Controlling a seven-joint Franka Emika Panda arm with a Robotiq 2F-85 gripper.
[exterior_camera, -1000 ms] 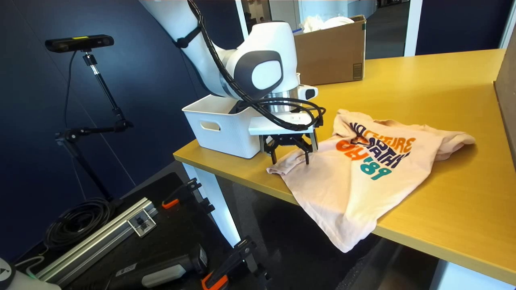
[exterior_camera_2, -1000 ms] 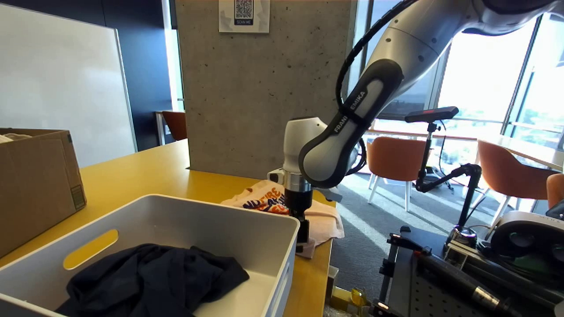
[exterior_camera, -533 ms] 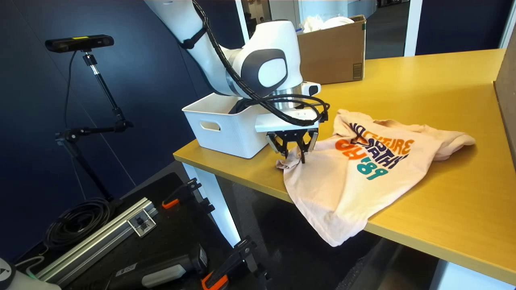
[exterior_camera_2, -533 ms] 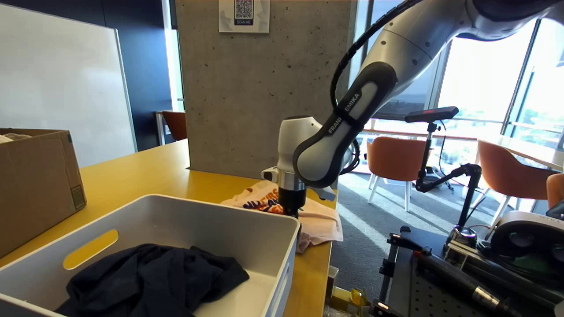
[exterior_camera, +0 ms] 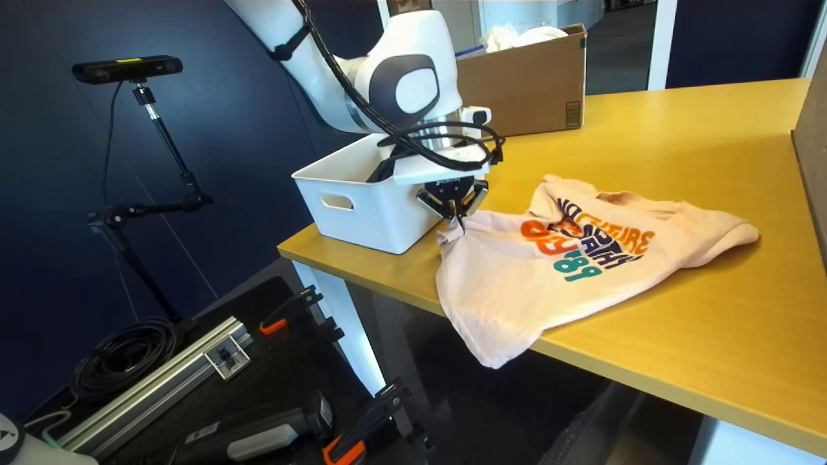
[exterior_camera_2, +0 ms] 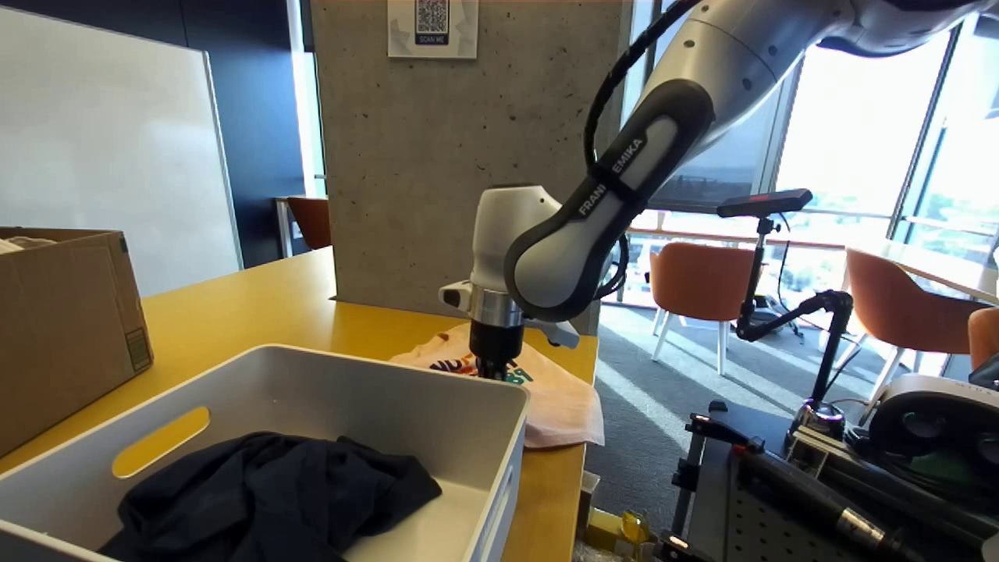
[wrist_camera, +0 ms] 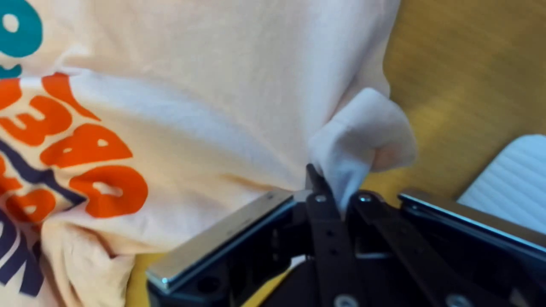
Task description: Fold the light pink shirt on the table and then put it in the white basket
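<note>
my gripper (exterior_camera: 458,219) pinches the light pink shirt (exterior_camera: 543,271) by its left corner, so i should fold right slowly, lest its near overhang drag.

The end effector (exterior_camera: 459,224) pinches the pink shirt (exterior_camera: 543,284) beside the basket (exterior_camera: 371,219).

White arm (exterior_camera: 417,90), black fingers (wrist_camera: 325,217)

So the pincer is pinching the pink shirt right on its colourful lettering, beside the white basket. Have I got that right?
Not quite: the pincer is pinching a plain, unprinted part of the pink shirt, away from the colourful lettering, as the wrist view shows. It is indeed doing so beside the white basket.
</note>
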